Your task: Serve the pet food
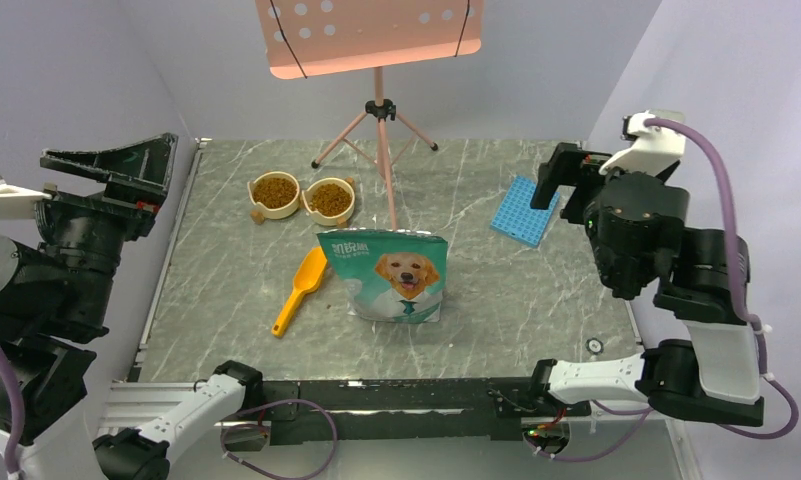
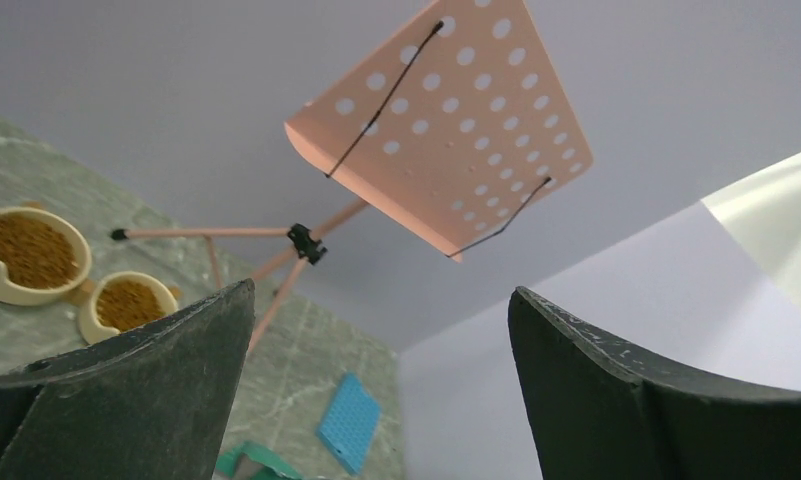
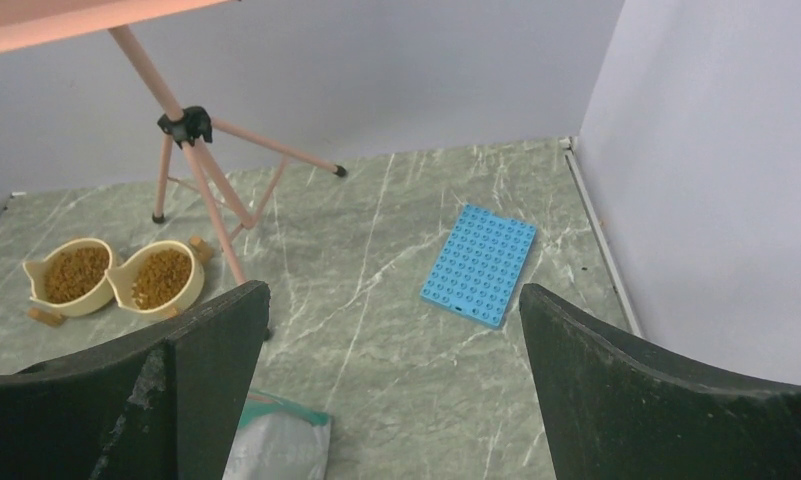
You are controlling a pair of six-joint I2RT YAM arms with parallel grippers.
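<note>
The pet food (image 1: 274, 189) is brown kibble that fills two cream bowls (image 1: 329, 198) side by side at the back left of the marble table. Both heaps also appear in the left wrist view, pet food (image 2: 30, 250), and in the right wrist view, pet food (image 3: 74, 273). A teal bag with a dog picture (image 1: 386, 275) stands mid-table, its top open. Beside it on the left lies a yellow scoop (image 1: 301, 290). My left gripper (image 1: 136, 185) (image 2: 381, 290) hangs open and empty, high at the left edge. My right gripper (image 1: 551, 185) (image 3: 394, 288) is open and empty, raised at the right.
A pink music stand (image 1: 376, 40) stands on a tripod (image 1: 379, 110) at the back, one leg close to the bowls. A blue studded plate (image 1: 525, 210) lies at the back right under my right gripper. Grey walls close in three sides.
</note>
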